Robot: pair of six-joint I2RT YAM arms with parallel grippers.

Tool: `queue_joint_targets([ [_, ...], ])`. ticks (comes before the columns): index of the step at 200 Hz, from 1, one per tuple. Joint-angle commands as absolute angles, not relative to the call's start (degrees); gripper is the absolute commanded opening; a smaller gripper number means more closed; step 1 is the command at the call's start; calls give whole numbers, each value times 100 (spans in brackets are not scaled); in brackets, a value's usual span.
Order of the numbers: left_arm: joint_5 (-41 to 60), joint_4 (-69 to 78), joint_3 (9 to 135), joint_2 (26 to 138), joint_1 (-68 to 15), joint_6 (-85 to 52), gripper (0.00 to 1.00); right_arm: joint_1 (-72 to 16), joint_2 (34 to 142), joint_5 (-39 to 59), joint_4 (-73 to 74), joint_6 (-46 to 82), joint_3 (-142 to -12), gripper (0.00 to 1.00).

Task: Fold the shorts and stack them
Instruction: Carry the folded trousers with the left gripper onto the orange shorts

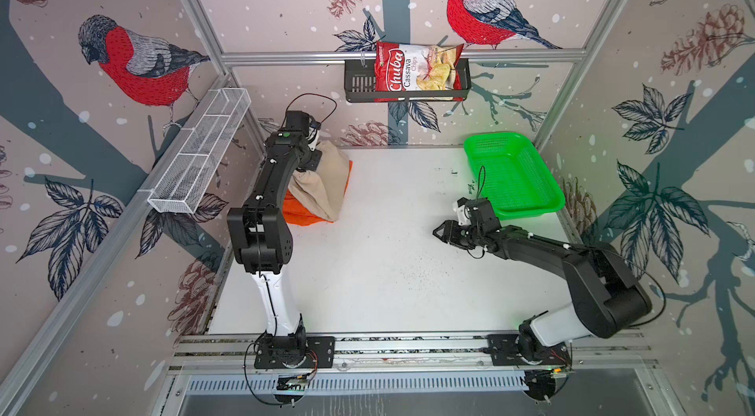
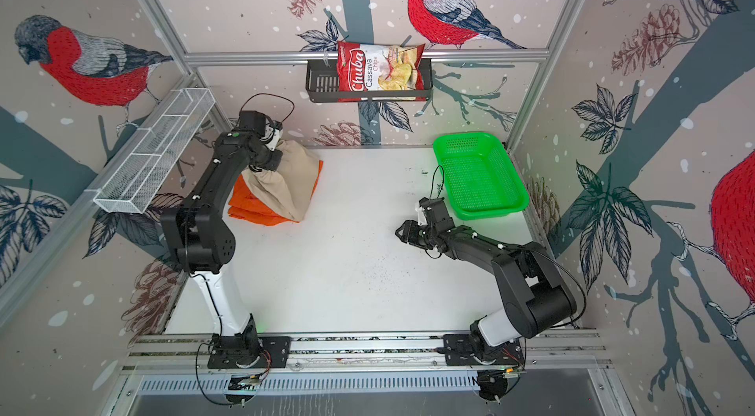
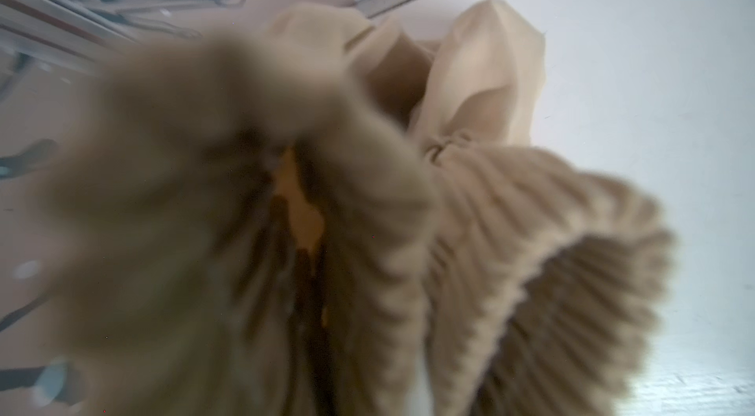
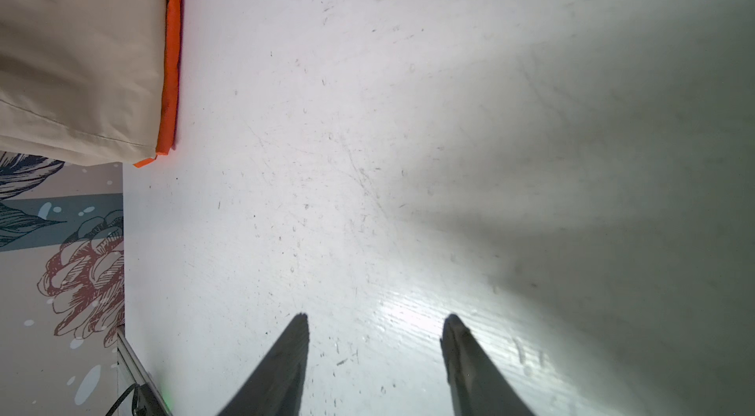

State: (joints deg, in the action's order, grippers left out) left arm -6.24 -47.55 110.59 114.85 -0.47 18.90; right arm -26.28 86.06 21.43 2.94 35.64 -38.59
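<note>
In both top views the beige shorts [image 1: 325,189] [image 2: 286,185] lie on top of the folded orange shorts [image 1: 300,216] [image 2: 251,209] at the table's back left. My left gripper [image 1: 309,162] [image 2: 267,162] is shut on the beige shorts' gathered waistband and holds that end bunched and lifted. In the left wrist view the ribbed waistband [image 3: 510,254] fills the frame and hides the jaws. My right gripper [image 1: 439,232] [image 2: 401,230] [image 4: 376,318] is open and empty over bare table. The right wrist view shows the beige cloth [image 4: 81,46] edged by the orange shorts [image 4: 171,46].
A green mesh basket [image 1: 514,177] [image 2: 478,177] stands at the back right, close behind my right wrist. A white wire shelf [image 1: 200,148] hangs on the left wall. A black rack holding a chips bag [image 1: 408,71] hangs on the back wall.
</note>
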Motion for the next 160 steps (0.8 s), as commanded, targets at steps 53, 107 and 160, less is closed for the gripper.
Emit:
queue_joint_targets([
  [53, -2726, -4660, 12009, 12400, 219, 993, 86, -2591, 8432, 2086, 215, 3429, -3850, 56],
  [107, -2729, -4541, 11312, 10949, -278, 595, 98, -2335, 7907, 1779, 193, 3365, -3993, 72],
  [160, -1776, -393, 6471, 7458, -940, 367, 98, -1537, 6751, 86, 695, 2285, -3924, 99],
])
